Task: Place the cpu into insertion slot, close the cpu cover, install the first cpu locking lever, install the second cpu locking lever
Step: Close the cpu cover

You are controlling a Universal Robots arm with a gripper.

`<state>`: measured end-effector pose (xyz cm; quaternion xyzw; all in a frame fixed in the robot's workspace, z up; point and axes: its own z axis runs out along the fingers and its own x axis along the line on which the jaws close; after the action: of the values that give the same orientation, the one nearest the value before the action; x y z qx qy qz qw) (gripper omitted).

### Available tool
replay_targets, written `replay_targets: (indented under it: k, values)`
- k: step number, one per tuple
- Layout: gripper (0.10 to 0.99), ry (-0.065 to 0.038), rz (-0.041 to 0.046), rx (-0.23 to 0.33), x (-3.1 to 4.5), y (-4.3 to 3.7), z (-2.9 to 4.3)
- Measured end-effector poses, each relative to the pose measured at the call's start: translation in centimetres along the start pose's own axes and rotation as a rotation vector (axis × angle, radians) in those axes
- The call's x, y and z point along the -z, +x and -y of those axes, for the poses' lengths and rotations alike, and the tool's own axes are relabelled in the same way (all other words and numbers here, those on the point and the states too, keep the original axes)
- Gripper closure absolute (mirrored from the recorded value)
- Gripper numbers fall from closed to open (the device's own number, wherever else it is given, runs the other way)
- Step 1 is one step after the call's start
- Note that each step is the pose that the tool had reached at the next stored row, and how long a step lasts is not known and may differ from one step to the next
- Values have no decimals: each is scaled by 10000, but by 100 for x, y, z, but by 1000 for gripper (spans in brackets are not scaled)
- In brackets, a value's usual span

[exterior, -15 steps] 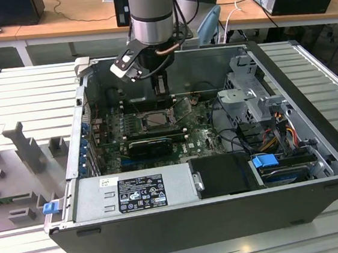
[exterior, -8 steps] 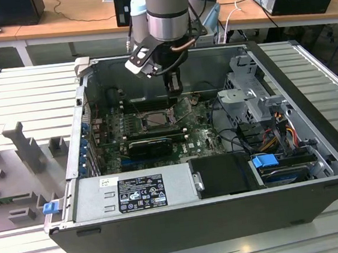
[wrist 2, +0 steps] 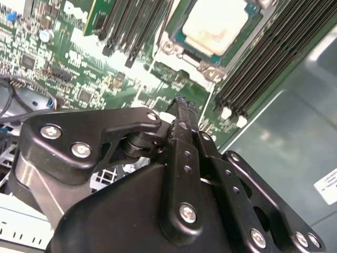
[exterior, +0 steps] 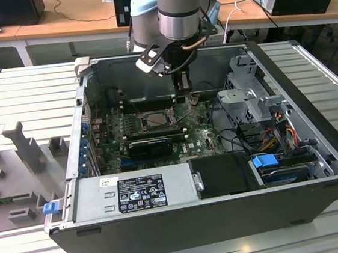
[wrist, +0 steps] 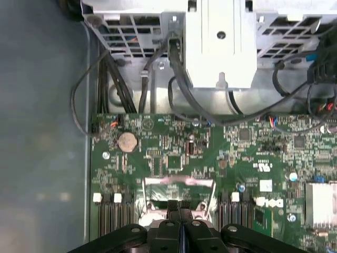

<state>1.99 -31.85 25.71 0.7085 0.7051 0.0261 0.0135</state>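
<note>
Fingertips of the gripper (wrist: 179, 206), pressed together on nothing, hide the near edge of the socket (wrist: 178, 183) in the first wrist view, whereas the second wrist view shows the cpu (wrist 2: 217, 23) seated there, its pale top cut off at the picture's edge, dark memory slots (wrist 2: 263, 58) crowding both sides.

The claw (exterior: 184, 87) hangs inside the case (exterior: 227, 223), over the motherboard (exterior: 203, 137). The cpu (exterior: 156, 119) lies socketed just beside it toward the exterior view's left, and the drive cage (exterior: 247, 91) stands toward the exterior view's right.
</note>
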Motion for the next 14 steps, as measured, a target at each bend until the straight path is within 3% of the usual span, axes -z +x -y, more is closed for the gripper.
replay_targets:
  k: [3, 7, 14]
  values:
    - [980, 0, 0, 1, -4, 0, -71]
    - [980, 1, 2, -1, -6, 4, -114]
    - [980, 1, 1, 1, -15, 5, -277]
